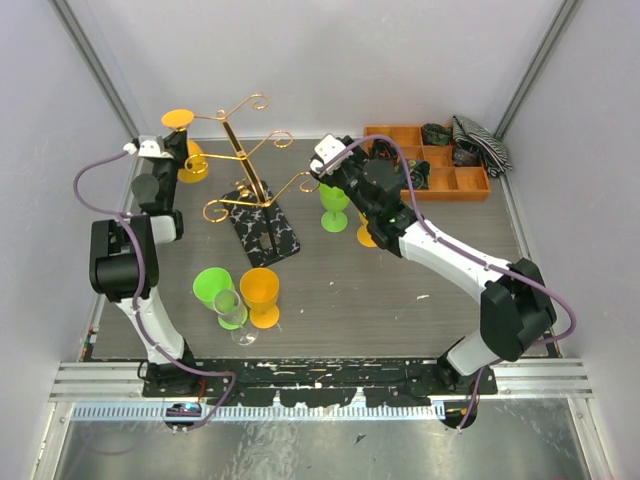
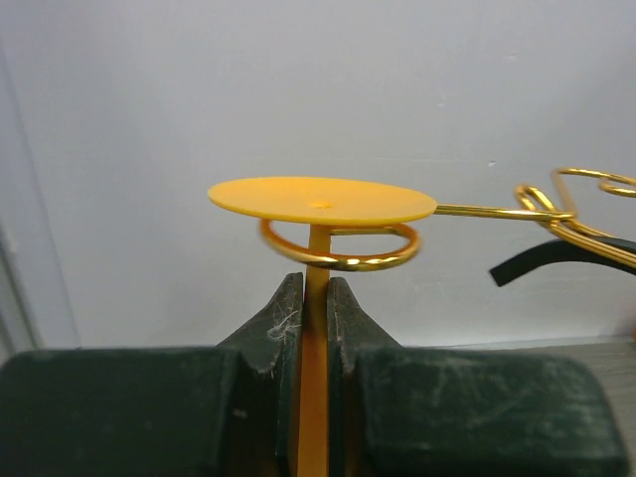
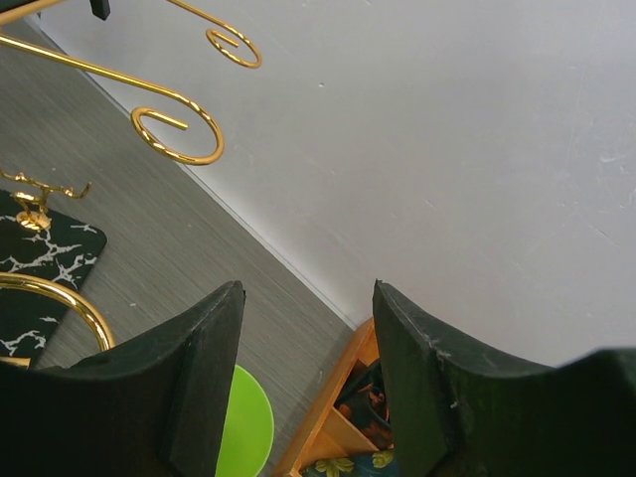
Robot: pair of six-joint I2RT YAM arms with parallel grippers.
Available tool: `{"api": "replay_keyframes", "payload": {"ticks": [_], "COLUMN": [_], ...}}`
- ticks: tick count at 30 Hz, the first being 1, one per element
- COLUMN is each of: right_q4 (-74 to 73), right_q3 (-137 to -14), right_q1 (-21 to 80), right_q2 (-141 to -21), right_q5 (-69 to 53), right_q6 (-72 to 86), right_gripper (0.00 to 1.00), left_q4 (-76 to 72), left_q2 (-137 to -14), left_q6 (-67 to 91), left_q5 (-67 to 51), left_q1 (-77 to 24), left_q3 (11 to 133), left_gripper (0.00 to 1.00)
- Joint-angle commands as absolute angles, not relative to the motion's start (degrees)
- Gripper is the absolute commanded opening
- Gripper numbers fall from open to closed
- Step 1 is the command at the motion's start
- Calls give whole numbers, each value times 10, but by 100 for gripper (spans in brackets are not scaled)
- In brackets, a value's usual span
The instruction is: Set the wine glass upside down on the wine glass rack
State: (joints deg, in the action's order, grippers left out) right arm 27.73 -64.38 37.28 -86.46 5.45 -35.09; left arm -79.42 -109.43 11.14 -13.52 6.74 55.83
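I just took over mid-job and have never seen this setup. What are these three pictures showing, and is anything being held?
Two robot arms sit at the near edge of the table. One picture looks down on both; the others come from a camera on each wrist. The left gripper is shut on an upside-down orange wine glass, its stem inside a loop of the gold wine glass rack. The right gripper is open and empty, near a green glass. More glasses and a wooden tray share the table.

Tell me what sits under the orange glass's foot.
A gold rack loop rings the stem, which the left pincer clamps below it. The pincer hides the bowl in the wrist view.
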Motion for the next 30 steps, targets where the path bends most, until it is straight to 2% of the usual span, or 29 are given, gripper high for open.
{"api": "replay_keyframes", "payload": {"ticks": [1,8,16,23,25,28,30], "right_q4": [298,297,296,294,291,290,290], "right_q3": [-670,-671,-664,-663,-664,-662,-660], "right_q1": [372,372,372,371,372,371,372], "right_q2": [-866,-869,-868,-867,-867,-864,-862], "right_q5": [55,52,55,53,53,54,56], "right_q6": [-355,-355,-346,-337,-335,-332,-331], "right_gripper": [60,60,60,61,61,61,61], "left_q4": [-815,-820,-820,-820,-820,-820,-820], "left_q2": [-1077,-1058,-1020,-1033,-1037,-1035,-1031], "left_q6": [98,94,86,105,114,119,117], "left_q5": [-107,-113,-176,-224,-223,-212,-202], "left_q1": [87,94,92,85,83,83,83], "left_q3": [558,533,501,498,498,491,484], "left_gripper": [0,0,0,1,13,39,53]}}
